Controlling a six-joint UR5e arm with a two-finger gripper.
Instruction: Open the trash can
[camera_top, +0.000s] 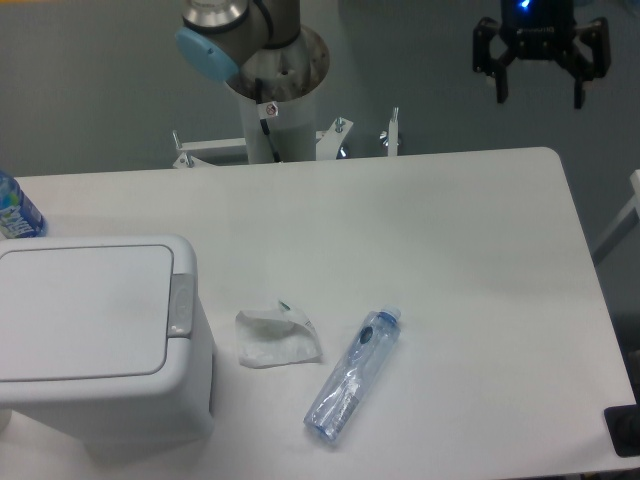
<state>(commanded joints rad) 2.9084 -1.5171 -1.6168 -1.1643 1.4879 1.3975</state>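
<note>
- Trash can (95, 345): desk (450, 260) front-left corner, lid down, grey latch tab (181, 304) on its right edge.
- End effector (541, 62): fingers spread, empty, well apart, above far-right.
- Risk: off-centre press may miss tab; bin could skid.

Gripper (540, 95) hangs in the upper right of the frame, black body with a blue light lit at its top edge, two dark fingers (502, 85) pointing downward and spread apart with a clear gap between them, nothing held. Arm base column (280, 100) stands upper centre, white and upright. A grey joint with a light-blue end cap (207, 52) sits atop it at the frame's top edge.
</note>
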